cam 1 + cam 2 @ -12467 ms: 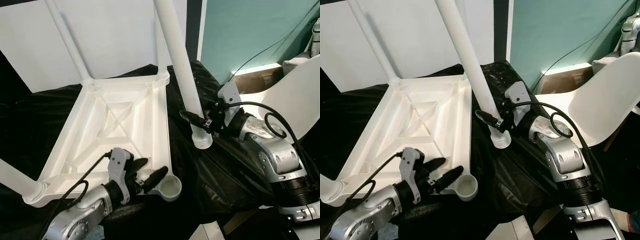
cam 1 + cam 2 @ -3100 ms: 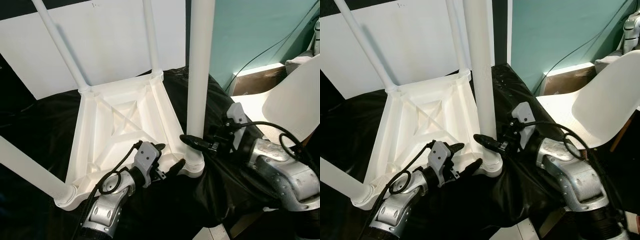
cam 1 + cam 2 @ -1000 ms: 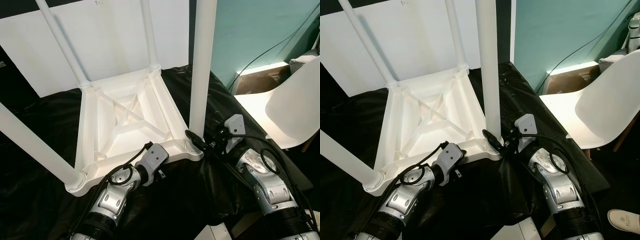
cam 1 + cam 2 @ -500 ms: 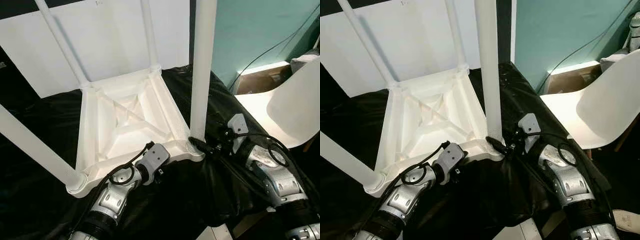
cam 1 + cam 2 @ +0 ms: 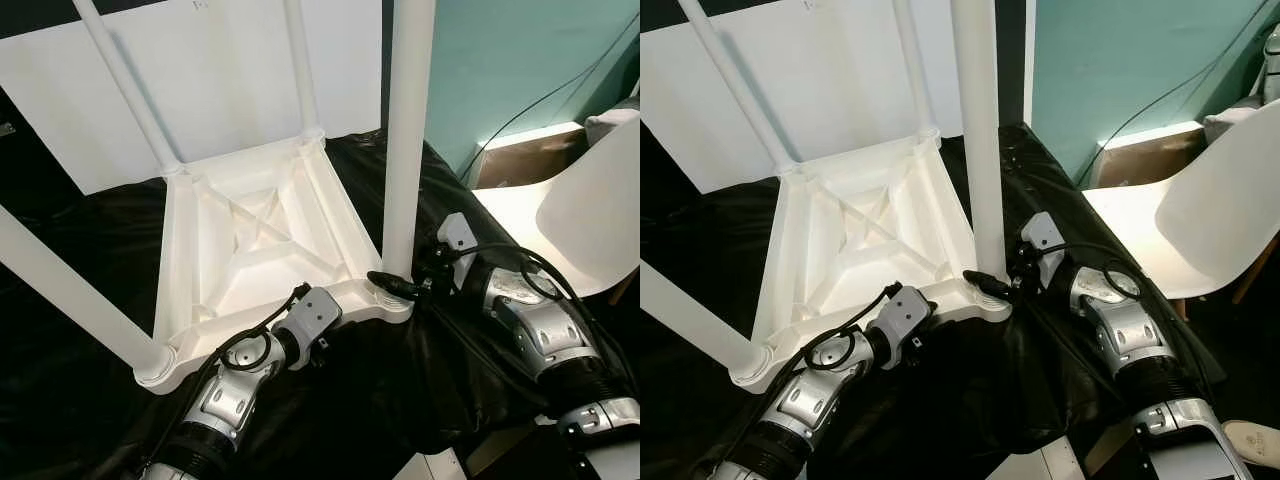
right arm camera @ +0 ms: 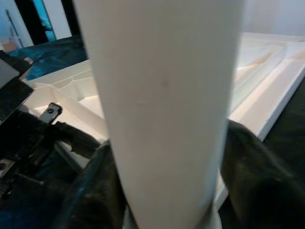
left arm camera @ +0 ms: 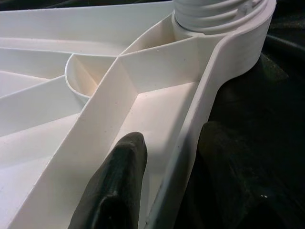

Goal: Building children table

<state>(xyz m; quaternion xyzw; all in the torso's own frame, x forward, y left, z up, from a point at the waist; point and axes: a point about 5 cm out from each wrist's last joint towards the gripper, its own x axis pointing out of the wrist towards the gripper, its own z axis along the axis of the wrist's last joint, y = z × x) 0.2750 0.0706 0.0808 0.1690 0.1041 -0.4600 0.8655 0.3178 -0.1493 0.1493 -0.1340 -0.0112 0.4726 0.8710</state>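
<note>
The white children's table top [image 5: 250, 250] lies upside down on a black sheet [image 5: 400, 400]. Two legs stand at its far corners, and a third leg [image 5: 70, 295] at the near left. The fourth leg [image 5: 405, 150] stands upright in the near right corner socket [image 5: 392, 298]. My right gripper [image 5: 395, 285] is shut on this leg just above the socket, its fingers [image 6: 257, 176] on either side of the tube. My left gripper [image 7: 174, 138] is shut on the table top's near rim, one finger [image 7: 119, 181] inside the frame and the other outside.
A white chair [image 5: 590, 220] stands close on the right, with a cardboard box [image 5: 520, 160] behind it by the teal wall. A white board [image 5: 220, 80] leans behind the table. The black sheet covers the surface all around.
Since 12.5 s ago the tilted leg has been stood upright in the near right socket, and my left gripper has closed on the rim. In the last half second my right forearm shifted slightly.
</note>
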